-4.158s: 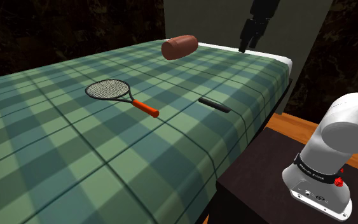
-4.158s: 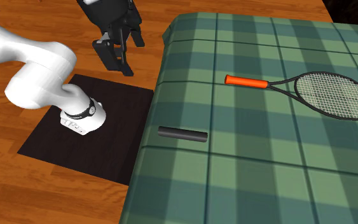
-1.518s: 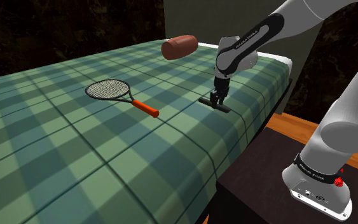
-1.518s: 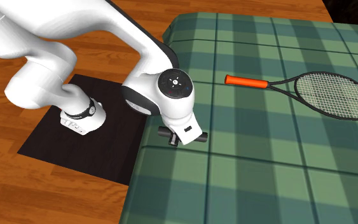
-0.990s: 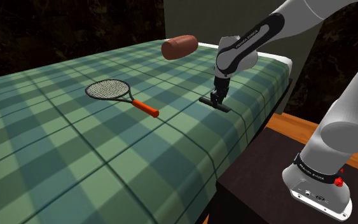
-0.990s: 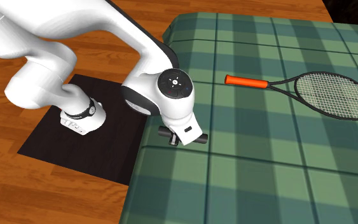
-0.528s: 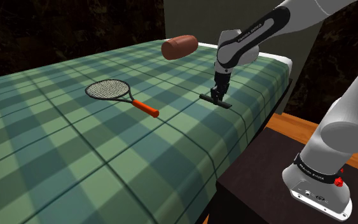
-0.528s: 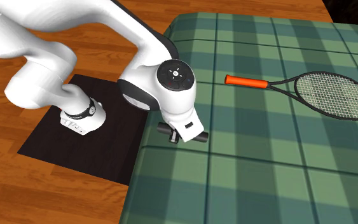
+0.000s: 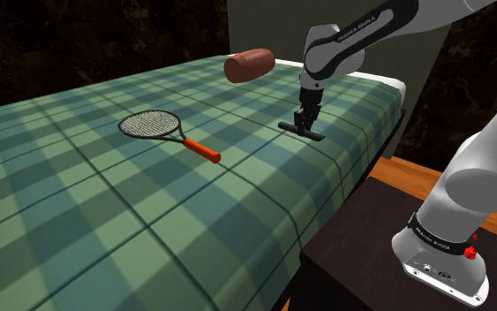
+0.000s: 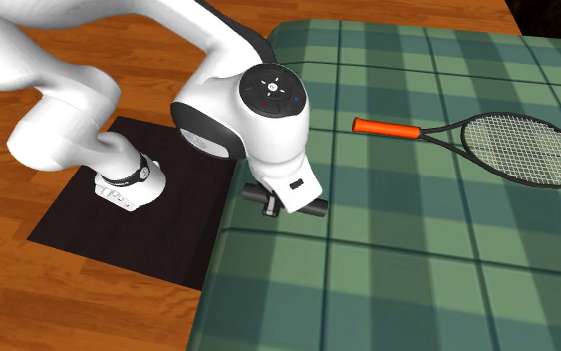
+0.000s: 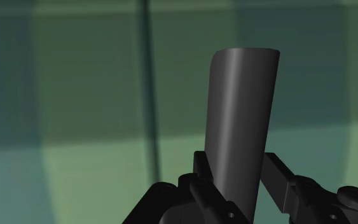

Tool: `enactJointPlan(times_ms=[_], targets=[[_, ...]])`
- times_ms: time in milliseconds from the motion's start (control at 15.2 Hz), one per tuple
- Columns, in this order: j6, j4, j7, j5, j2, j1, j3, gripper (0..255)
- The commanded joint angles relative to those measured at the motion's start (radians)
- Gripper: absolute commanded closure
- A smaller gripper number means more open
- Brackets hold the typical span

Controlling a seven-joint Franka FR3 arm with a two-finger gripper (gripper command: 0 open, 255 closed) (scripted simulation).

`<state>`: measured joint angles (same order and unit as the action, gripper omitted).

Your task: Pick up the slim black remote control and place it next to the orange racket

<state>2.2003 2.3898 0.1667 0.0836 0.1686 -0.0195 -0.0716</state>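
Note:
My black gripper [image 9: 304, 124] is shut on the slim black remote control [image 9: 302, 131], which hangs level a little above the green plaid bed [image 9: 105, 203] near its edge by the stand. In the wrist view the fingers [image 11: 203, 172] clasp the dark remote [image 11: 241, 121] from both sides. In the second exterior view the remote [image 10: 313, 207] sticks out from under the white wrist. The racket [image 9: 162, 129], with a dark head and orange handle [image 9: 204, 151], lies flat farther toward the shoulder view's left; from the second exterior camera the racket [image 10: 487, 140] is at the upper right.
A brown cylindrical bolster [image 9: 249, 64] lies at the far end of the bed. The robot's base [image 10: 119, 179] stands on a black stand [image 10: 79, 214] on a wooden floor beside the bed. The bedspread stretches wide between remote and racket.
The gripper came down from above, shut on the remote and over the last second has lifted it off the bed, moving up and slightly away from the stand.

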Motion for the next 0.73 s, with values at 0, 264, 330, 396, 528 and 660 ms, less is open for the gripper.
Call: enactJointPlan(times_ms=[0,264,330,396,528,660], targets=[[-0.031,-0.017,-0.005,-0.003,0.014,0.0,0.001,255],[-0.087,-0.048,-0.011,-0.008,0.039,-0.001,0.002,255],[-0.101,-0.056,-0.013,-0.009,0.045,-0.001,0.002,255],[-0.115,-0.065,-0.014,-0.01,0.05,-0.001,0.002,255],[-0.135,-0.077,-0.016,-0.011,0.058,-0.002,0.002,255],[-0.13,-0.092,-0.063,-0.001,0.042,0.021,0.033,255]])
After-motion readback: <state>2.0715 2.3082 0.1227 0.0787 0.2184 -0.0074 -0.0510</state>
